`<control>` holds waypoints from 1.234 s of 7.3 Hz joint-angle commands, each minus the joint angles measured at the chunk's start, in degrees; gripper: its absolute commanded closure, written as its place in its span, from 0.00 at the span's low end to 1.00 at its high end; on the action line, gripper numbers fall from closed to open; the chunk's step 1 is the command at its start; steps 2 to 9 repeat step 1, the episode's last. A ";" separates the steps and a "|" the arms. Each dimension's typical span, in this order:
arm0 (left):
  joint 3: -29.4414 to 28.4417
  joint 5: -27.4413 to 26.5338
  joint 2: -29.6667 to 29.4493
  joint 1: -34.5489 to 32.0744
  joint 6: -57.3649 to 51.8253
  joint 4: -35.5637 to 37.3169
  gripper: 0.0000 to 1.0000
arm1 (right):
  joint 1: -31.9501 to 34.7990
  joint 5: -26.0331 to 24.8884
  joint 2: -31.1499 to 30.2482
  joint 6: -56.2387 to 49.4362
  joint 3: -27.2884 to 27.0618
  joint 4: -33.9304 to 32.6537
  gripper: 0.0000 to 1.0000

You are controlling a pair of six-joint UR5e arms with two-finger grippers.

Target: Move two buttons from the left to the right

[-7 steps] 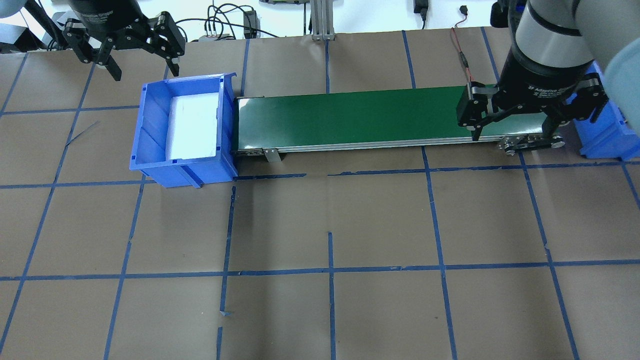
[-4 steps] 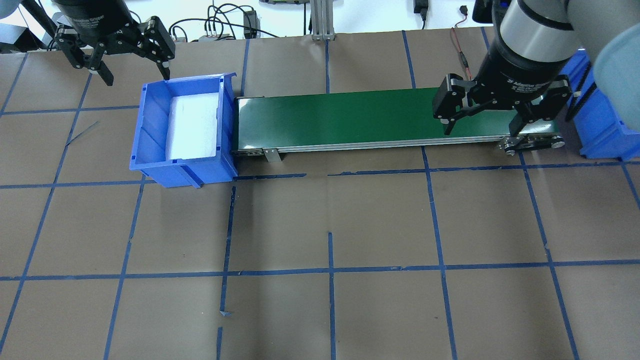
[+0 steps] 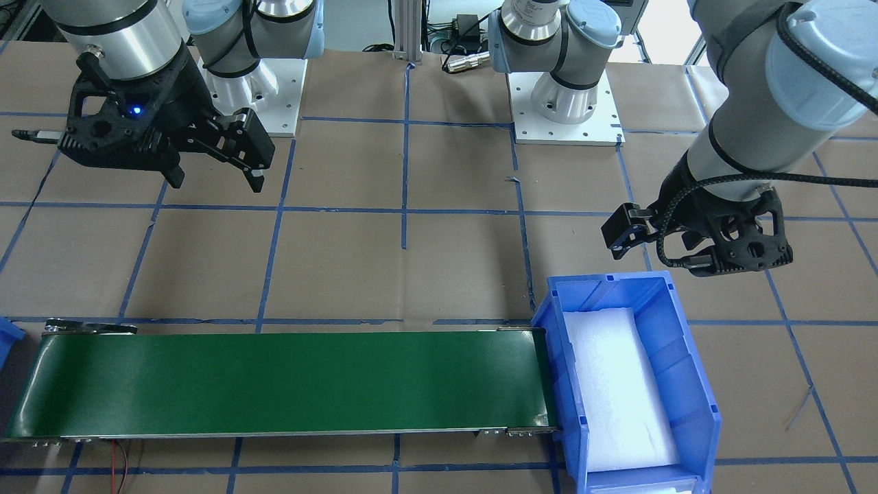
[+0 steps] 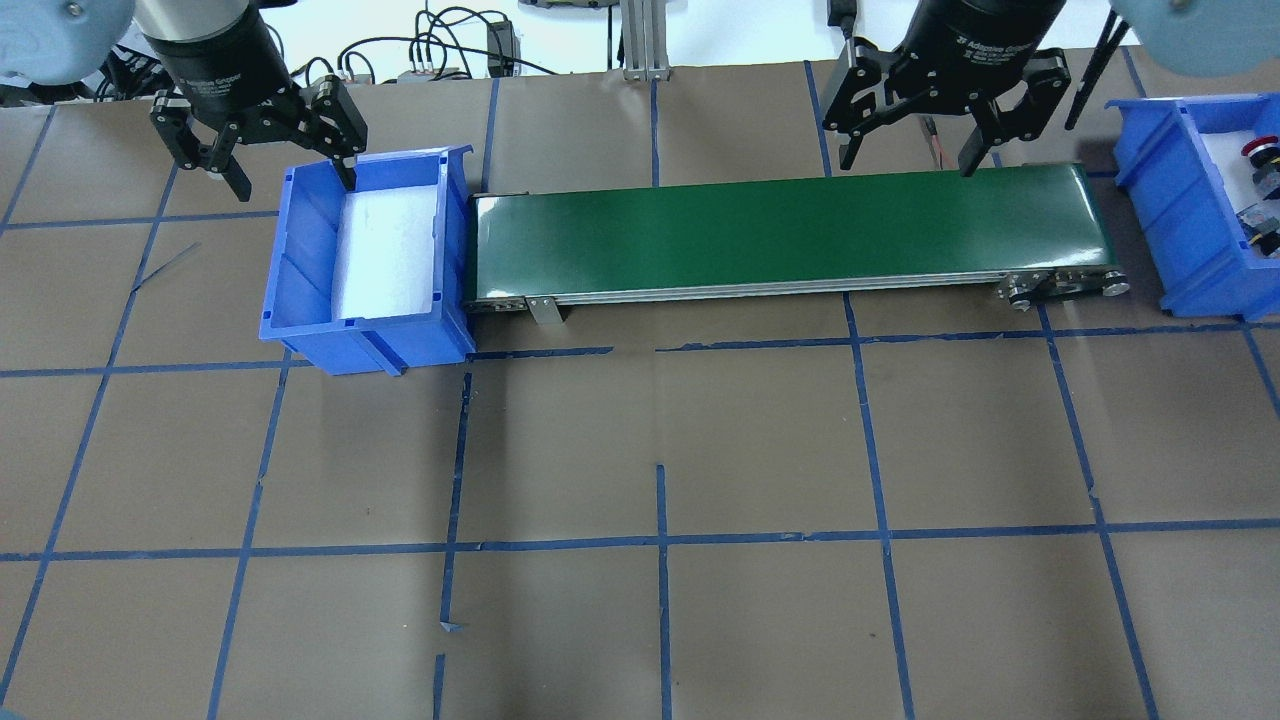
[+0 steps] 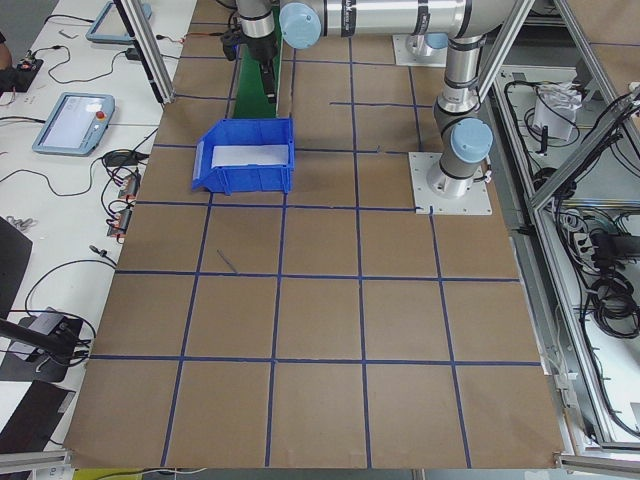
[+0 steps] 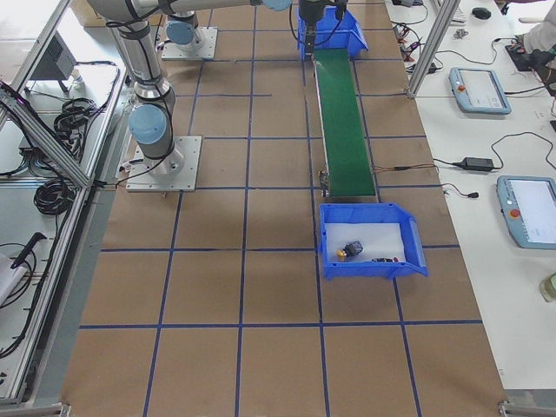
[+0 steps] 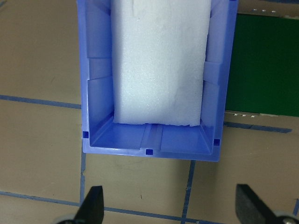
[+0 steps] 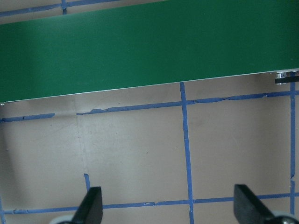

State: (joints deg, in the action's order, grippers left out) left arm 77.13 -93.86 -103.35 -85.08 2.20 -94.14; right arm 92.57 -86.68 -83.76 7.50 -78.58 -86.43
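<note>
Both buttons lie in the right bin (image 6: 369, 270), the blue one just off the right end of the conveyor belt (image 4: 780, 230). In the right side view the yellow button (image 6: 351, 251) lies on that bin's white liner toward the robot's side. The red button (image 4: 1254, 150) is a little apart from it, toward the far side. It is small in every view, so I cannot tell how either one is lying, upright or tipped.

The right gripper (image 4: 906, 162) hangs with its jaws spread wide and nothing between them, just off the belt's near edge, right of its middle. Its wrist camera looks down on the green belt and the brown table paper (image 8: 140, 154), crossed by blue tape lines (image 8: 185, 140). The two fingertips (image 8: 92, 205) sit far apart at the bottom of that picture.

The left gripper (image 4: 295, 182) is also spread wide and holds nothing. It hovers high above the near end of the left bin (image 4: 365, 345) (the one butted against the belt's left end). In the overhead view one finger only seems to overlap the bin's far left corner and the other to be outside it, because the gripper is so high. The left wrist view shows a white foam pad (image 7: 159, 60) lining that bin's floor, with no button on it.
</note>
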 commanded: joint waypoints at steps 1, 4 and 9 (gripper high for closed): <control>0.30 0.77 -0.09 0.96 -0.44 -0.08 0.00 | -0.28 0.02 1.41 -0.03 2.20 -0.14 0.00; 0.30 0.77 -0.09 0.96 -0.44 -0.08 0.00 | -0.28 0.02 1.41 -0.03 2.20 -0.14 0.00; 0.30 0.77 -0.09 0.96 -0.44 -0.08 0.00 | -0.28 0.02 1.41 -0.03 2.20 -0.14 0.00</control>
